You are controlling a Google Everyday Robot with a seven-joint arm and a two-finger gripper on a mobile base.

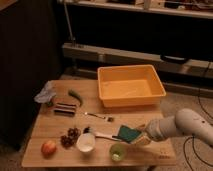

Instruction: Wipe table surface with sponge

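Note:
The light wooden table surface [55, 127] fills the lower left of the camera view. The sponge [128, 133], a small dark teal pad with a yellowish underside, is over the table's front right part. My gripper [141, 136] comes in from the right on a white arm and is shut on the sponge's right end. The sponge is well above the wood, just above a small green cup [118, 152] and right of a white bowl [86, 142].
A big orange-yellow tub [131, 86] takes the back right of the table. An apple [48, 147] and grapes [70, 137] are at the front left. A fork [97, 116], a white-handled utensil [103, 134], a dark packet [65, 108], a green pepper [75, 96] and crumpled wrap [46, 93] are also there.

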